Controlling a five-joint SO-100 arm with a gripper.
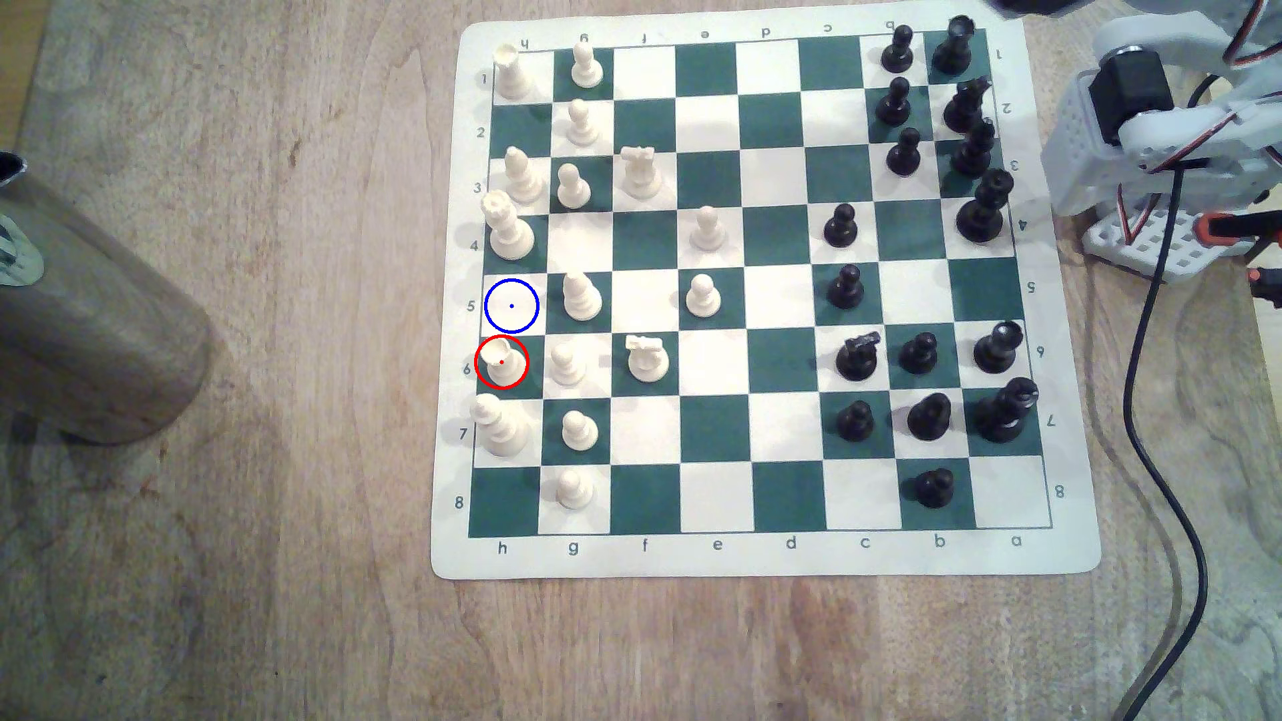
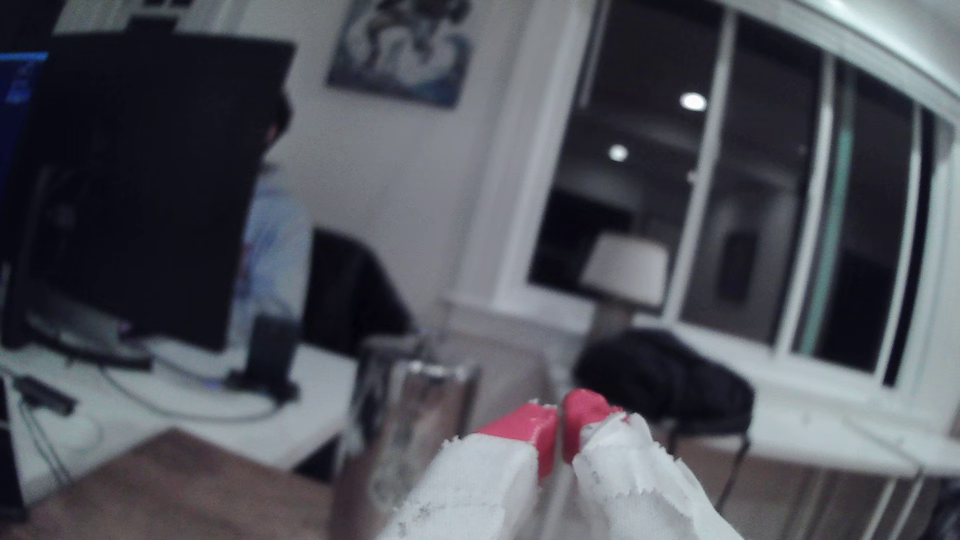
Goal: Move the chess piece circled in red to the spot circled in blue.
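So the arm (image 1: 1172,139) is on the move at the upper right of the exterior view, its gripper raised out of the frame and its white perforated base beside the board's right edge, not reaching over any square. A black cable (image 1: 1165,430) runs down from it across the counter (image 1: 277,589) to the bottom right of the frame. The wrist view looks out level across the room rather than down at the board, so the wrist is tipped up: you get a dark monitor, a window and a lamp, all pretty blurry. The gripper (image 2: 560,436) sits at the bottom of that frame, red tips wrapped in white tape, jaws pressed together with just a thin slit between them and nothing held. The rook (image 1: 501,362) stands upright in the red ring on its dark green square, in the board's leftmost column at the exterior view's left, row marked 6. The blue spot (image 1: 512,306) is the cream square right above it in the frame, row 5, bare. A cream pawn (image 1: 581,297) stands just right of the blue spot, and a tall cream piece (image 1: 506,229) is on the square above it. A shiny metal cylinder (image 1: 90,326) lies at the far left edge.
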